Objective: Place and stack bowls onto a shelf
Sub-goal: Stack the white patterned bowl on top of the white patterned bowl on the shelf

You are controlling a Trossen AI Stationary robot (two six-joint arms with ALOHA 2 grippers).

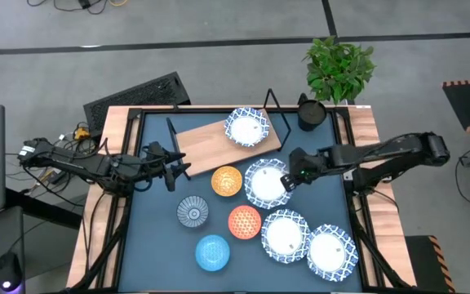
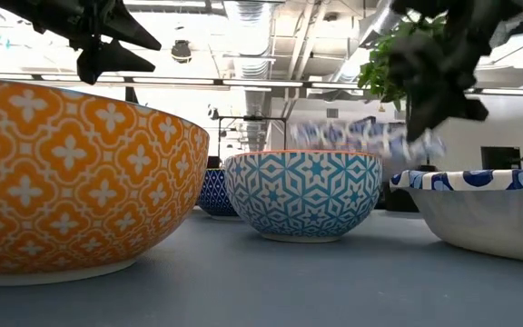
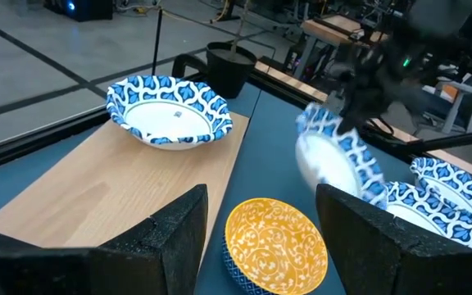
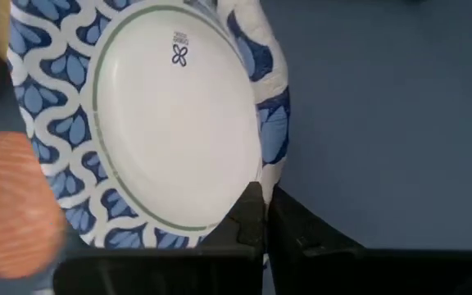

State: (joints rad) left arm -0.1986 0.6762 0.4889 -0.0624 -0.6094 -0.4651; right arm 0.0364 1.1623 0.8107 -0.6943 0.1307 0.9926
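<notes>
Dark-blue tabletop [image 1: 161, 245], light-wood shelf [image 1: 206, 139] along its far edge carrying one blue-rimmed white bowl [image 1: 247, 126], right gripper [image 1: 287, 181] pinching the rim of another white bowl [image 1: 266, 183] near the tabletop's middle, left gripper [image 1: 179, 170] half open, empty, beside the shelf's near-left corner
</notes>
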